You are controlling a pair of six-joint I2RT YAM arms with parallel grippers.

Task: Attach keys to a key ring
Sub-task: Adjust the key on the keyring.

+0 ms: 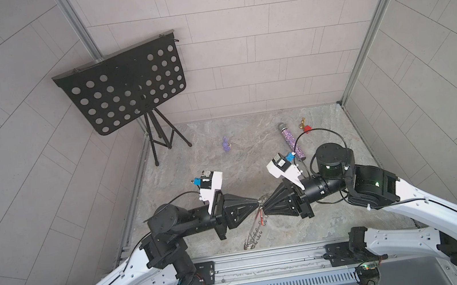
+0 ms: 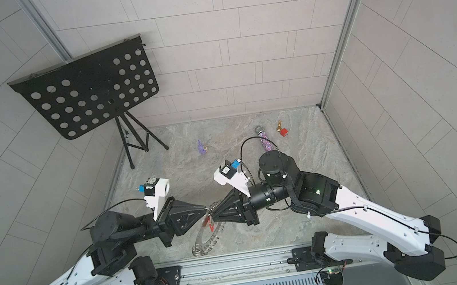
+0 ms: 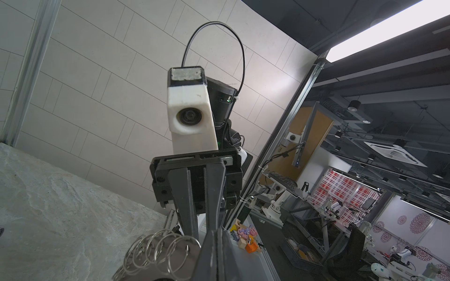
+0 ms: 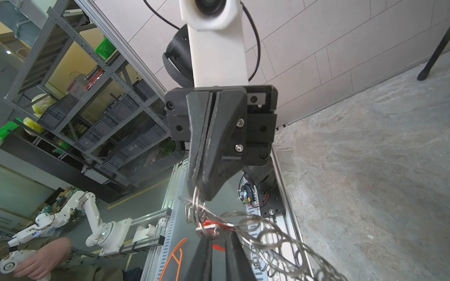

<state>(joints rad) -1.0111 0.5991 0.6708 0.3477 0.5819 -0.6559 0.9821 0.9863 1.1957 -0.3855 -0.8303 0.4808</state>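
We pinch 1 loop (image 4: 194, 202) of the ring (image 2: 202, 242) in the left tool (image 4: 201, 192) to steady it; the right tool (image 2: 212, 216) is about to grip the key (image 4: 208, 230) beside the ring for threading.

Key ring (image 3: 158, 253) cut off at frame edge (key (image 2: 209, 223) tiny).

the grey key ring (image 2: 200, 248), fringed with wire loops, hangs tilted in the air near the table's (image 2: 262, 228) front edge; the red-tagged key (image 2: 209, 223) sits at its upper end.

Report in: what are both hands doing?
Left hand shut on loop-fringed flat grey metal key ring. Right hand about to pinch small silver key, red plastic tag. Nothing blocking.
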